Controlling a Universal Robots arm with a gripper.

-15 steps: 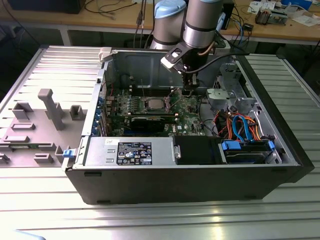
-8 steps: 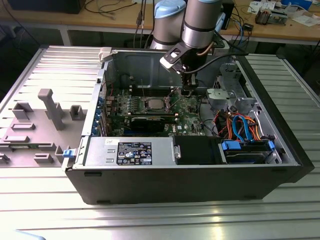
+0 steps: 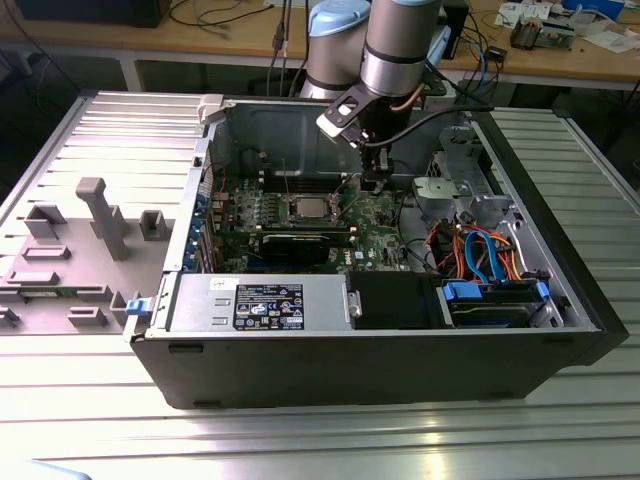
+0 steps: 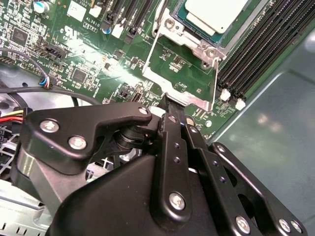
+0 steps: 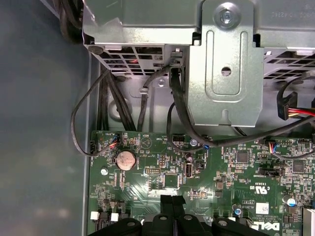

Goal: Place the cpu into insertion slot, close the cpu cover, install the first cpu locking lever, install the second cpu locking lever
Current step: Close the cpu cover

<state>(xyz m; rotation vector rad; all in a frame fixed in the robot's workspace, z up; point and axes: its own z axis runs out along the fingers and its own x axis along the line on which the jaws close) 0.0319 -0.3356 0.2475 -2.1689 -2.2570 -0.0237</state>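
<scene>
While the flat square cpu (image 4: 214, 12) with shiny silver top lies in the silver-rimmed square insertion slot (image 4: 194, 45), the thin silver frame-shaped cpu cover (image 4: 191, 100) stands swung open beside it. The black end effector (image 4: 170, 104) is closed, its tips touching this cover's free edge.

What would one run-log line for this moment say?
cpu: in insertion slot | cpu cover: open, swung clear of slot | gripper: shut, tip at cover's far edge
</scene>
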